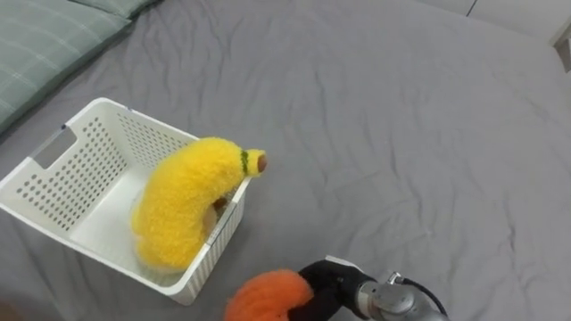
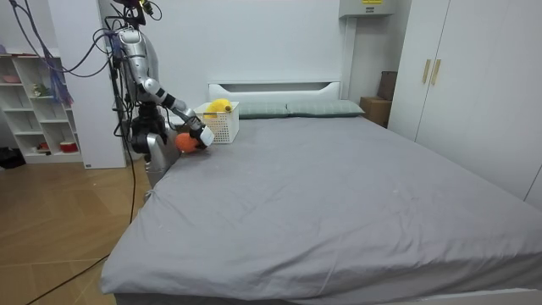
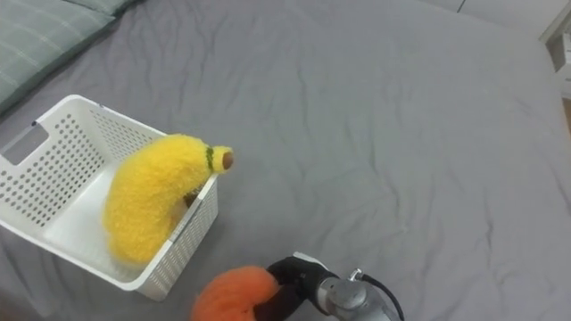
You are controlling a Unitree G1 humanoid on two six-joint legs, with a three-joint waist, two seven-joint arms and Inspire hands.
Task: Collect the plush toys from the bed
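Note:
A white perforated basket (image 1: 62, 178) stands on the grey bed (image 1: 401, 134) near the pillows. A fluffy yellow banana toy (image 1: 183, 205) lies in it, its tip leaning over the right rim. Just right of the basket's near corner, my right hand (image 1: 323, 283) has its dark fingers curled round an orange plush toy (image 1: 266, 300), held a little above the sheet. In the room view I stand at the bed's side by the headboard, with that arm stretched over the bed toward the basket (image 2: 221, 126) and the orange toy (image 2: 186, 141) beside it.
A green checked pillow (image 1: 45, 45) lies at the upper left behind the basket. Wrinkled grey sheet spreads to the right. In the room view a shelf unit (image 2: 38, 110) stands behind me and a wardrobe (image 2: 457, 85) at the bed's far side.

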